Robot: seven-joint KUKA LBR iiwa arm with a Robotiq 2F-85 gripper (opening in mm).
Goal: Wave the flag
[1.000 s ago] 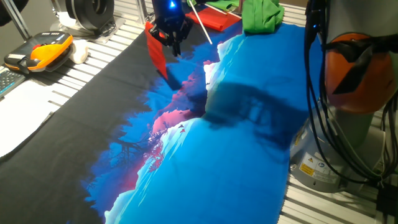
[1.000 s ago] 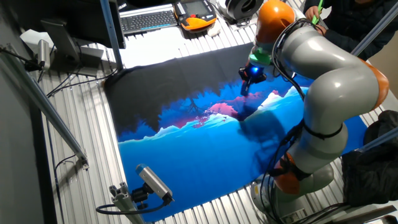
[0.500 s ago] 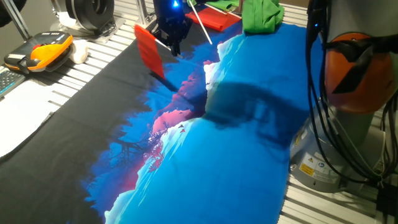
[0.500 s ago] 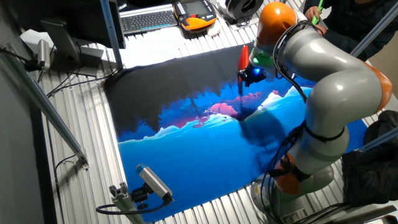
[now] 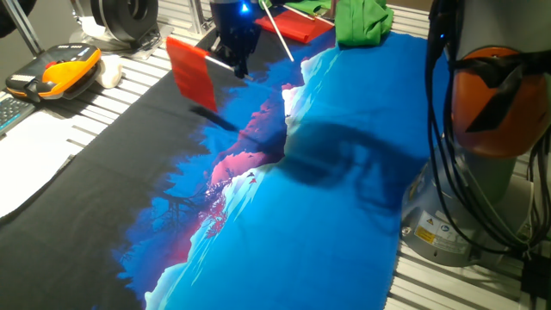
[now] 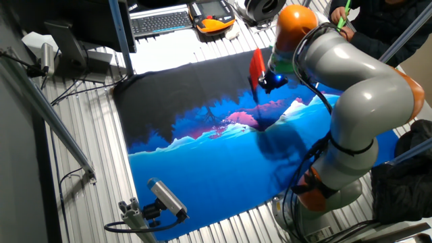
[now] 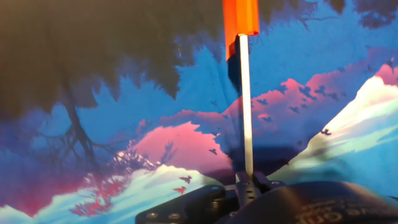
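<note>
your black two-finger gripper [image 5: 238, 58] is pinched on the thin white stick of the small bright red rectangular cloth flag [image 5: 189, 70]; in the hand view the stick rises straight out from between the closed jaws, with the red cloth at its far end.

left to right in one fixed view: the orange-and-black handheld pendant [image 5: 53, 71] lies at the table edge, well apart from the action. next comes the red flag, held in the air out to the left of the gripper, above the black part of the printed black-and-blue mountain-scene cloth [image 5: 284, 207] that covers the table. right of the gripper lie a flat red cloth [image 5: 297, 24] and a bunched bright green cloth [image 5: 362, 21], then the arm's orange-banded base [image 5: 495, 95].

what could go wrong: your hold is on a thin stick only, so a hard swing may let it twist or slide in the jaws. if you swing low, the cloth edge could drag on the table cover and snag; keep the arc high. a wide sweep right would bring it near the red and green cloths.

against a second ago, the flag has swung leftward: then it was close beside the gripper, on its left, half a second ago it stood midway, now it sits further left.
</note>
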